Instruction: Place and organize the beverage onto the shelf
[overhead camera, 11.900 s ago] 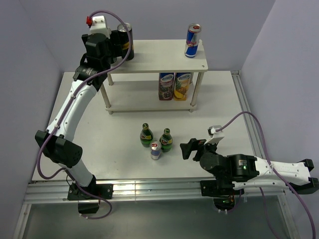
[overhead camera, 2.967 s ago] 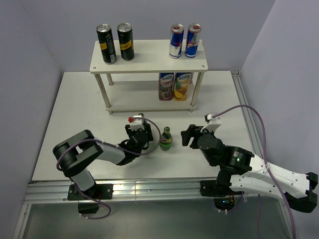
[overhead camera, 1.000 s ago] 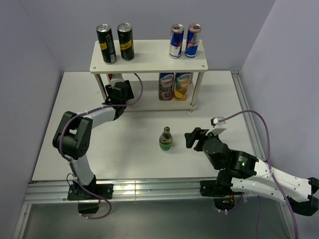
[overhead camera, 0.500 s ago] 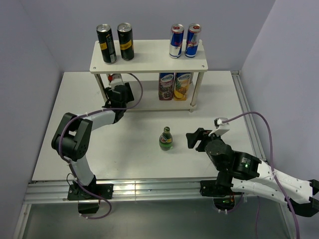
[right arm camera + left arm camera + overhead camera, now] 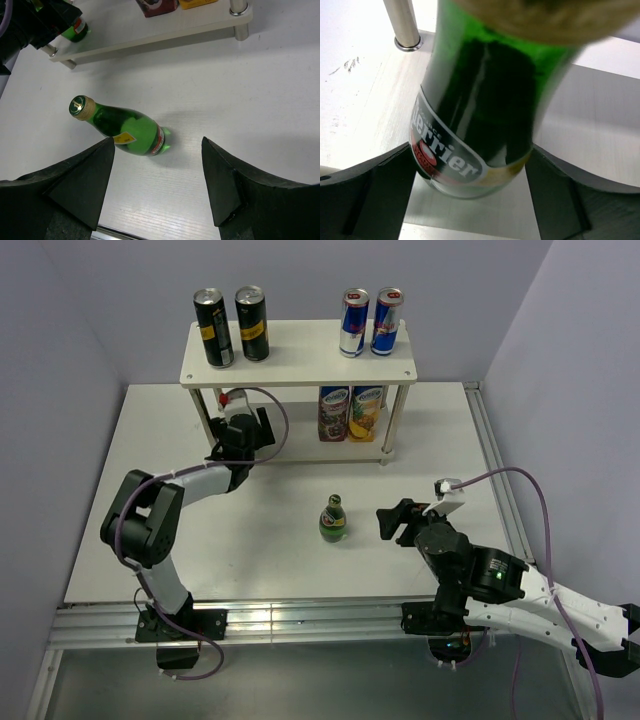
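Left gripper: fingers flank a green bottle, close against the glass; clamped or just released, I cannot tell.
Right gripper: fingers spread, nothing between them, facing the second bottle from just beside it.
Green bottle: upright on the lower board of the shelf, left end, near a post.
Second bottle: standing on the table, well apart from the shelf.
Cans: black cans left, blue-and-silver cans right, on the top board.
Cartons: lower board, right end.
Change: seconds ago both bottles stood together on the table; one has since reached the lower board.
Meaning: seven of eight look shelved; the last bottle probably belongs beside its twin.
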Controlling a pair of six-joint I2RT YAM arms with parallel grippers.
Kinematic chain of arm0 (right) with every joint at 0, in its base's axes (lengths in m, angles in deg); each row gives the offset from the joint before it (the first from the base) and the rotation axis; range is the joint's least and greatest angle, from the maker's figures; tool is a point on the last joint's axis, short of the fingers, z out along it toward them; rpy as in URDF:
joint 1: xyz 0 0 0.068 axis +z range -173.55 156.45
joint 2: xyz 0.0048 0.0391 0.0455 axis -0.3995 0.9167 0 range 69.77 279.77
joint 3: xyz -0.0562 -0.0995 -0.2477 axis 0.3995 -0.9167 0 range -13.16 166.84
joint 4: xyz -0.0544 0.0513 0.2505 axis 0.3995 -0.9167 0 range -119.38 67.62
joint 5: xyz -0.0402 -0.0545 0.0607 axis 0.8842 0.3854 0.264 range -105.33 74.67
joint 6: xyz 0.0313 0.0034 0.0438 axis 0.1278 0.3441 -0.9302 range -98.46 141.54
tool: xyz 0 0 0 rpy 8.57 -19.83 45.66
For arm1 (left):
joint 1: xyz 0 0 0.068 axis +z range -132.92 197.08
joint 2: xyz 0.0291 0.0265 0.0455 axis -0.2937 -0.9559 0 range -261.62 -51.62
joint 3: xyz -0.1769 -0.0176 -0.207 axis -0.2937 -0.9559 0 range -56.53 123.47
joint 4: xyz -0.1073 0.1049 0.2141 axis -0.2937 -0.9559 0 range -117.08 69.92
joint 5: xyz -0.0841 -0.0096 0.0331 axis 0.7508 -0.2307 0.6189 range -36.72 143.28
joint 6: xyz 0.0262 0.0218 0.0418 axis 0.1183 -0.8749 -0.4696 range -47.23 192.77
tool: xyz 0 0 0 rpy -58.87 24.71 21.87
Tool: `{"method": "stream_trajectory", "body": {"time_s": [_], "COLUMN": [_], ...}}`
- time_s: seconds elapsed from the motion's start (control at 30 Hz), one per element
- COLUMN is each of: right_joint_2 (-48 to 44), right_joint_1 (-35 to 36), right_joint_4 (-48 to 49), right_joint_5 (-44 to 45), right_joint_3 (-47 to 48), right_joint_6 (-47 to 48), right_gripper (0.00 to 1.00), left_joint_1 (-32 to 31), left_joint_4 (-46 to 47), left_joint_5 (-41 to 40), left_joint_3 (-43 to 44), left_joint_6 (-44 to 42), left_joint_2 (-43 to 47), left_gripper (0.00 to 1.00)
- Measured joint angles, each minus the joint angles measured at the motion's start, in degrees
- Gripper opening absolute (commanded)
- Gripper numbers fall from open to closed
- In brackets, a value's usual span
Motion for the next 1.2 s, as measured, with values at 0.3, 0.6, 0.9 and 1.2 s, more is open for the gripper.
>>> {"method": "stream_trajectory", "body": {"time_s": [0.3, 0.6, 0.9, 1.2], "right_joint_2": [-0.66, -1.70, -1.79, -1.77], "right_joint_1": [0.00, 0.00, 0.00, 0.00], "right_joint_4": [-0.55, -0.72, -0.72, -0.76], "right_joint_5": [-0.02, -0.02, 0.00, 0.00], "right_joint_3": [-0.22, -0.33, -0.68, -1.05], "right_joint_6": [-0.17, -0.17, -0.13, -0.13], "right_gripper": [0.77, 0.77, 0.77, 0.77], "left_joint_1": [-0.61, -1.18, -6.60, -18.71], "left_joint_4": [-0.22, -2.10, -7.08, -13.03], "left_joint_5": [0.31, -4.79, -7.89, -7.26], "left_joint_3": [-1.27, -3.69, -10.54, -18.64], "left_joint_6": [-0.07, 0.26, 1.75, 5.90], "left_joint_2": [2.56, 9.70, 23.98, 37.64], "left_gripper": [0.99, 0.99, 0.99, 0.99]}}
